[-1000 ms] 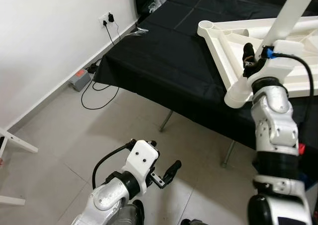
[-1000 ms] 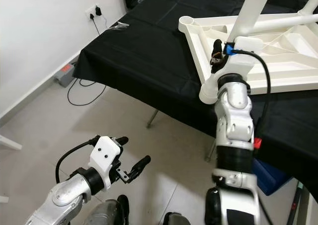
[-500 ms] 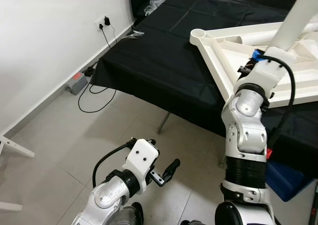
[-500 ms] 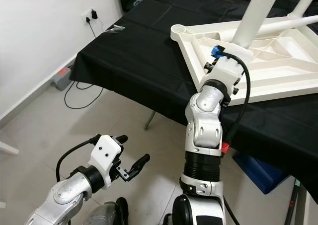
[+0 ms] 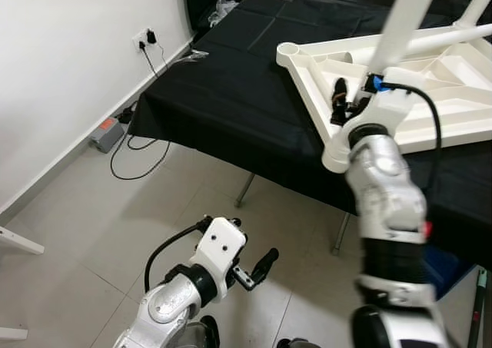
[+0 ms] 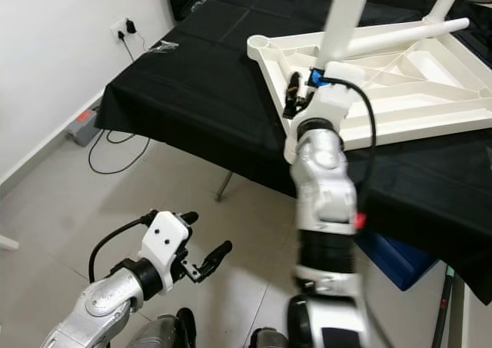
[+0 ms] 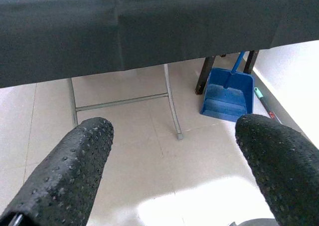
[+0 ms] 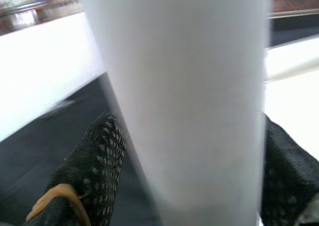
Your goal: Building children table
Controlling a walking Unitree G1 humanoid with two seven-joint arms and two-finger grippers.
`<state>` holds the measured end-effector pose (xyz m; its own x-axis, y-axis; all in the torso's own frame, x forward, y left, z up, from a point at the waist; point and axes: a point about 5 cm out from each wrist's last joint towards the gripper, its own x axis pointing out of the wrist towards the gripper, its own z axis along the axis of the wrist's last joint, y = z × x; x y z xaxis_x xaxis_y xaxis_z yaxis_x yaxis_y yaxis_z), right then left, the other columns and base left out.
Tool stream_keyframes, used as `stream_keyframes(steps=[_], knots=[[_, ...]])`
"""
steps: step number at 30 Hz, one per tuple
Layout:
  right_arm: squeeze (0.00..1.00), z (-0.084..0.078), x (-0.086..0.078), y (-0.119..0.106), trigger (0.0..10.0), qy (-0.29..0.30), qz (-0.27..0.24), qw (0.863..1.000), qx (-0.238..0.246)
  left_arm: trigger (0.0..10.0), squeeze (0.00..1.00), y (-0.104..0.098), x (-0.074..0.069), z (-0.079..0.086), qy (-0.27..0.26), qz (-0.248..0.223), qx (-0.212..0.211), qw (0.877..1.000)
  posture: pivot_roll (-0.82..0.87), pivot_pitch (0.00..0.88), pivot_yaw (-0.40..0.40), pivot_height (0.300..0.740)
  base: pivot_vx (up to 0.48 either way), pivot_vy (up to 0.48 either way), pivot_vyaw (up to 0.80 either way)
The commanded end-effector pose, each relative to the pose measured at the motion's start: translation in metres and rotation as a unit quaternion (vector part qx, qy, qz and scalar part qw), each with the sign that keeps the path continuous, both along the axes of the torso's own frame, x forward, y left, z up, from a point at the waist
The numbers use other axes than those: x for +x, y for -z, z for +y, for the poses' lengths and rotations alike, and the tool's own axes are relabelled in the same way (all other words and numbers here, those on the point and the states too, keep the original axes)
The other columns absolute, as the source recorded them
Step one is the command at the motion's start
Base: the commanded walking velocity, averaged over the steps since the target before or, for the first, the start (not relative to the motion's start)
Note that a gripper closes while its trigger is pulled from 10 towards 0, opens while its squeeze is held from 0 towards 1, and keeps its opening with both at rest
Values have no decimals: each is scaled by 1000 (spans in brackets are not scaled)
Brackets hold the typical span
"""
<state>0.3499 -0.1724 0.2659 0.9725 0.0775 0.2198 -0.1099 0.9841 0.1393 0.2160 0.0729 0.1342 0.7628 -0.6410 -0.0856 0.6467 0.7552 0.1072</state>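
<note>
A white children's table (image 5: 430, 125) lies upside down on a black-covered table (image 5: 231, 79). One white leg (image 5: 403, 14) stands up from its frame. My right gripper (image 6: 307, 88) is at the foot of this leg. In the right wrist view the leg (image 8: 184, 86) sits between the two black fingers (image 8: 94, 166) with a gap beside it, so the gripper (image 8: 184, 151) is not shut on it. Low over the floor hangs my left gripper (image 5: 254, 242), open, with nothing between its fingers (image 7: 65, 176).
A blue dustpan (image 7: 227, 94) stands on the tiled floor under the black table, beside its metal legs (image 7: 172, 106). A wall socket (image 5: 146, 37) with cables and a power strip (image 5: 106, 133) lie along the white wall on the left.
The camera has turned, so the tables sit further left in the picture. My right arm has swung at the elbow while its gripper stays at the leg. The left arm has not moved.
</note>
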Motion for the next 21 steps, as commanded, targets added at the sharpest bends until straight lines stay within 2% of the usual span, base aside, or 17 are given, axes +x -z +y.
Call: stream_keyframes(steps=[1,2,3,4,5,6,7,8,10,14,21], knots=[[0,11,1,1,10000,-97,11,995,-5,10000,0,5,-3,-1,1,8,3,1000,157,185,-19,740,0,0,0],[0,5,1,0,10000,-126,7,992,-23,10000,0,5,-3,-1,2,8,3,1000,155,184,-21,740,0,0,0],[0,5,1,0,10000,-126,7,992,-23,10000,0,5,-3,-1,2,8,3,1000,155,184,-21,740,0,0,0],[0,0,1,-1,10000,-163,5,986,-44,10000,0,5,-2,-1,2,8,3,1000,155,181,-21,740,0,0,0],[0,0,1,-1,10000,-163,5,986,-44,10000,0,5,-2,-1,2,8,3,1000,155,181,-21,740,0,0,0],[0,-5,1,-1,10000,-196,5,979,-61,10000,0,5,-2,-1,2,8,2,1000,155,181,-21,740,0,0,0],[0,-5,1,-1,10000,-196,5,979,-61,10000,0,5,-2,-1,2,8,2,1000,155,181,-21,740,0,0,0],[0,-9,2,0,10000,-230,9,970,-74,10000,0,6,-2,-2,3,7,2,1000,154,173,-21,740,0,0,0],[0,-15,9,-1,10000,-255,9,962,-97,10000,0,7,-2,-2,4,8,3,1000,161,172,-24,740,0,0,0],[0,-11,18,-7,10000,-291,0,952,-93,10000,0,7,-2,-3,5,6,0,1000,167,167,-25,740,0,0,0],[0,2,31,-15,10000,-321,-6,944,-74,10000,0,6,-2,-3,9,5,-4,1000,176,171,-31,740,0,0,0]])
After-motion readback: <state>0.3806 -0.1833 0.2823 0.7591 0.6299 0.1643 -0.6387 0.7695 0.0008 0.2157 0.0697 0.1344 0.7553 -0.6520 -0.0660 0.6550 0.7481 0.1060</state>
